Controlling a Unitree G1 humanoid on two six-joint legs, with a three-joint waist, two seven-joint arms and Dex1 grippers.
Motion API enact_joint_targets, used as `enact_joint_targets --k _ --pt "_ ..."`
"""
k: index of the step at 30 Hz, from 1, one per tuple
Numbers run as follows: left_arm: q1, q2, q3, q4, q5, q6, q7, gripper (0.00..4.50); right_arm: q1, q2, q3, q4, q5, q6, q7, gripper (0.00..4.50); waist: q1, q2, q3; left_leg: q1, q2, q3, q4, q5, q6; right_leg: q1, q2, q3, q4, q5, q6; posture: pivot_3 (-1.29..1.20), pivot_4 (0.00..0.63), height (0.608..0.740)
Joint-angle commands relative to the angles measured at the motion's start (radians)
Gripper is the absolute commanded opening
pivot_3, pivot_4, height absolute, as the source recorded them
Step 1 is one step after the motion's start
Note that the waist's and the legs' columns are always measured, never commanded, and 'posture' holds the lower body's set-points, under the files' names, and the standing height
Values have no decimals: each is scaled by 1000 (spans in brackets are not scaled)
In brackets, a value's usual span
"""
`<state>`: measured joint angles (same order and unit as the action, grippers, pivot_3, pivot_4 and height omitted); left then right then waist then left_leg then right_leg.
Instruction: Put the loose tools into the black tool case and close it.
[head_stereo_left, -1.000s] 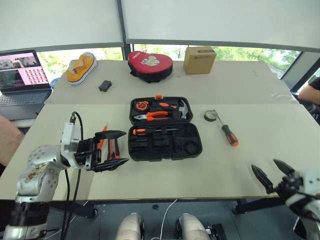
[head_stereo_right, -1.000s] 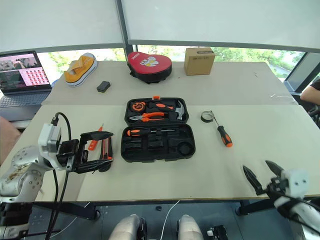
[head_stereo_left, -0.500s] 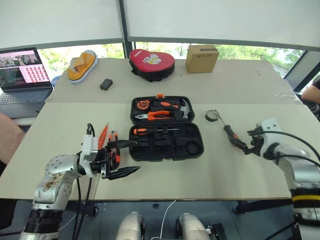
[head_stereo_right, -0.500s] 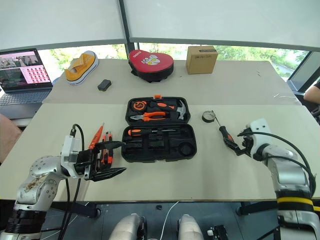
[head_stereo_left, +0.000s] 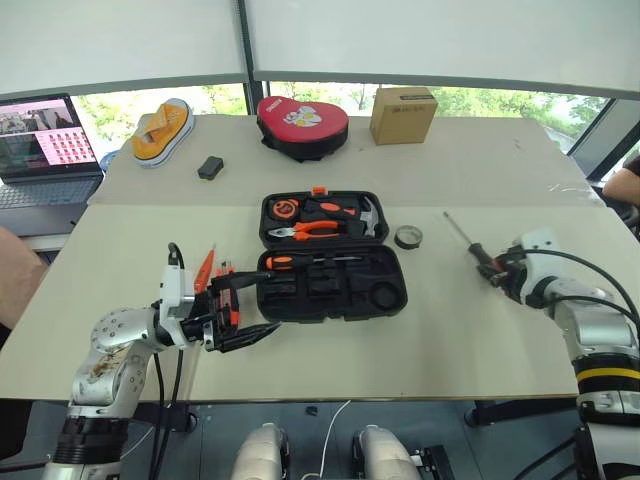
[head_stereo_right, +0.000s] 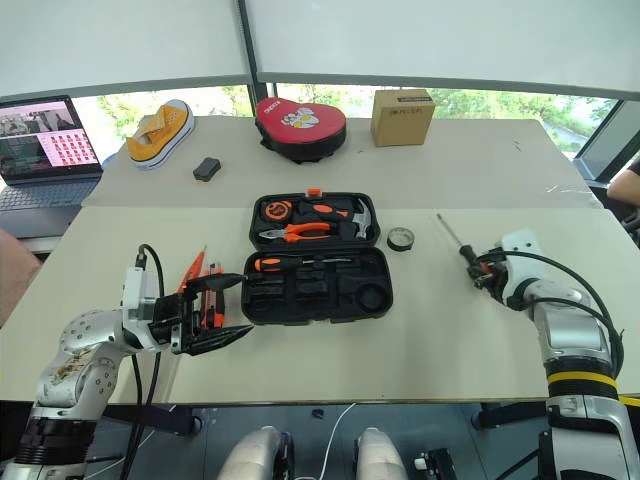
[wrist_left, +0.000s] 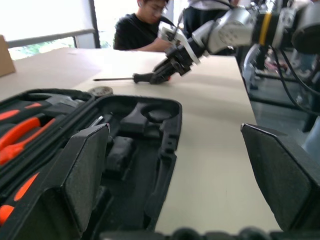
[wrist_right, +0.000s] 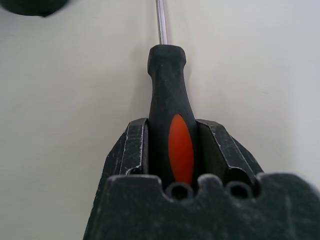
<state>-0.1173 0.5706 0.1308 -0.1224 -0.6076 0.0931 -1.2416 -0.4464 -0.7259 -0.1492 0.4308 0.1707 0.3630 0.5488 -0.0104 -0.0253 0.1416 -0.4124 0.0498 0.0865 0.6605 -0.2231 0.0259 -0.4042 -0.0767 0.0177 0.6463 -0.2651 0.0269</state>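
On the right of the bench (head_stereo_left: 470, 330) our right tool (head_stereo_right: 482, 272) is clamped on the handle of a screwdriver (wrist_right: 172, 120), its shaft pointing toward the far side. The right wrist view shows both fingers (wrist_right: 135, 150) pressed flat against the black-and-orange grip. Our left tool (head_stereo_left: 240, 310) stands wide and holds nothing, pointing right just beside the near left corner of the case (head_stereo_left: 330, 270). That case lies open mid-bench, with its lid half on the far side holding pliers and a hammer, and one screwdriver already seated in the near half. The tape roll (head_stereo_left: 407, 236) sits just right of the lid half. A slim orange tester (head_stereo_left: 205, 268) and what looks like the knife (head_stereo_right: 213, 303) lie left of the case, close to our left tool, which partly hides them.

We judge the main risk to be the carry to the case: the grip sits toward the butt of the handle, so the long shaft could swing and catch the roll or the case rim, or miss its recess. Our left tool is close enough to the case to nudge it, and an unseated screwdriver would stop the lid from shutting.
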Motion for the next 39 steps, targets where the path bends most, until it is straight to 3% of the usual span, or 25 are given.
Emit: enact_joint_targets --k 1,3,7,10,18,31,34,36,39 --pt "2 -2 44 -47 -39 12 42 4500 -38 -35 -28 -42 -21 -161 24 1061 -3 0 0 0 0 0 0 0 0 0 0 0 0 0 0 0 150 740" --pt "26 9 74 -40 -36 6 56 4500 -95 -24 9 -61 8 -285 158 1061 -13 1 0 0 0 0 0 0 0 0 1 0 0 0 0 0 150 740" --pt "100 32 146 -31 -32 3 81 4500 -213 2 208 -119 29 -393 553 1061 -40 1 1 3 2 0 -2 0 0 0 4 3 0 0 0 0 150 740" --pt "151 47 171 -20 -17 -10 79 4500 -315 53 316 -63 -34 -361 628 1061 -35 1 1 4 4 -1 -2 0 0 0 4 2 1 0 0 0 150 740" --pt "223 35 178 -67 -10 -13 109 4500 -486 157 490 208 -227 -499 661 1061 6 0 2 1 1 1 0 0 1 -1 -4 -1 0 1 0 0 150 740" --pt "226 47 182 -84 0 -12 132 4500 -559 183 511 434 -307 -675 695 1061 -5 0 2 2 2 0 0 0 0 -1 -2 -2 1 1 -1 0 150 740" --pt "219 48 181 -80 2 -12 134 4500 -567 198 509 457 -327 -678 641 1061 -5 0 2 2 2 0 0 0 0 -1 -2 -2 1 1 -1 0 150 740" --pt "213 48 180 -76 5 -12 136 4500 -562 202 512 457 -323 -710 665 2065 -5 0 2 2 2 0 0 0 0 -1 -2 -2 1 1 -1 0 150 740" --pt "210 48 182 -76 6 -11 137 4500 -555 207 499 444 -302 -723 700 3030 -5 0 2 2 2 1 -1 0 0 -1 -2 -2 1 1 -1 0 150 740"
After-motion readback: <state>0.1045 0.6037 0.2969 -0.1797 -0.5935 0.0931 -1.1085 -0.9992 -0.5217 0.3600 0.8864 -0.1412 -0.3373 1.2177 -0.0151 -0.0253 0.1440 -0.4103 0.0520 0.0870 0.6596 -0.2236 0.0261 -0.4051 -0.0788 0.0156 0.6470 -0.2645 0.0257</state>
